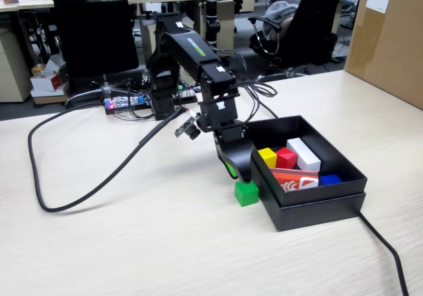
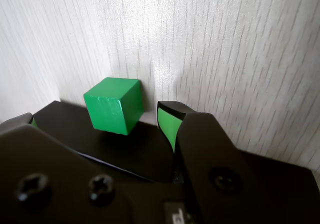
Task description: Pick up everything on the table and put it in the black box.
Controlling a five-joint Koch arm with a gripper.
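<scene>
My fingers [image 2: 100,121] are spread wide and hold nothing. In the wrist view the green cube [image 2: 114,105] sits on the bench [image 2: 225,44] between them, nearer the one at three o'clock. In the fixed view it lies just outside the black box [image 1: 316,200], at that box's eight o'clock corner. The yellow cube [image 1: 268,156] and red cube [image 1: 286,158] lie inside the box, side by side.

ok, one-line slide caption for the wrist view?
Open gripper straddling the green cube on the table.
</scene>
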